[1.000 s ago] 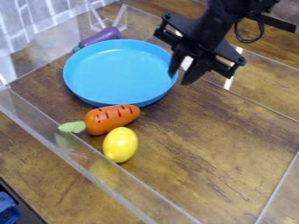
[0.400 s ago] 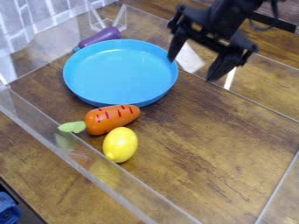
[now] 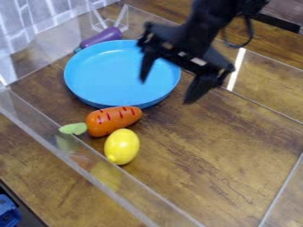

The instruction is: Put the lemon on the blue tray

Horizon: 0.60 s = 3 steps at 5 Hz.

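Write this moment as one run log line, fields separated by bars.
gripper: open, empty, over tray edge | lemon: on table beside carrot | blue tray: empty

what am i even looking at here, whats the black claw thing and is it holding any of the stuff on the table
The black claw is the gripper at the end of a single robot arm. One camera takes the picture, looking down at a wooden table from the side; clear plastic walls run around the work area. The gripper's two fingers are spread wide and nothing sits between them, so it holds nothing. It hangs over the right edge of the blue tray, a round shallow dish with nothing in it. In front of the tray lie a toy carrot and, just below it, the yellow lemon, side by side on the wood. A purple toy eggplant peeks out behind the tray.
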Tool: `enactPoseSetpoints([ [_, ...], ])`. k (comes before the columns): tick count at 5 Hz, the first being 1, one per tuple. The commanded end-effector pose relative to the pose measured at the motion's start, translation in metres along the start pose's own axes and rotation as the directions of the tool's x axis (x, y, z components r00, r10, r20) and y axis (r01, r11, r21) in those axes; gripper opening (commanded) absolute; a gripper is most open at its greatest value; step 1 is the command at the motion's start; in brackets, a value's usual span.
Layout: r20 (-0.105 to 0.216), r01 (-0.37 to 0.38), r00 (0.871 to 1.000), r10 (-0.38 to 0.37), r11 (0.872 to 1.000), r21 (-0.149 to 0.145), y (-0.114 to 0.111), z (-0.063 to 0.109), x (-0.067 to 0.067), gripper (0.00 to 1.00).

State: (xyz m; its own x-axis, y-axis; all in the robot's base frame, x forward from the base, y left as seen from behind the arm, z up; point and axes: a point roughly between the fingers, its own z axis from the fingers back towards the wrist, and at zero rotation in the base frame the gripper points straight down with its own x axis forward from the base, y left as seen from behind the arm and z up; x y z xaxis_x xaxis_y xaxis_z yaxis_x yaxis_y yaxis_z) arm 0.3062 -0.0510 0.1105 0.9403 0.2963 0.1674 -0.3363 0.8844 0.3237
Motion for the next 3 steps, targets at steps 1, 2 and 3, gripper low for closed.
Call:
enactPoseSetpoints([
  [1, 0.034, 0.017, 0.999, -0.015, 0.997, -0.081, 0.006, 0.007, -0.020, 1.00],
  [2, 0.030, 0.038, 0.999, -0.036, 0.995, -0.096, 0.010, -0.011, -0.039, 1.00],
  [3, 0.026, 0.017, 1.000, -0.014, 0.995, -0.102, 0.010, -0.027, -0.042, 1.00],
])
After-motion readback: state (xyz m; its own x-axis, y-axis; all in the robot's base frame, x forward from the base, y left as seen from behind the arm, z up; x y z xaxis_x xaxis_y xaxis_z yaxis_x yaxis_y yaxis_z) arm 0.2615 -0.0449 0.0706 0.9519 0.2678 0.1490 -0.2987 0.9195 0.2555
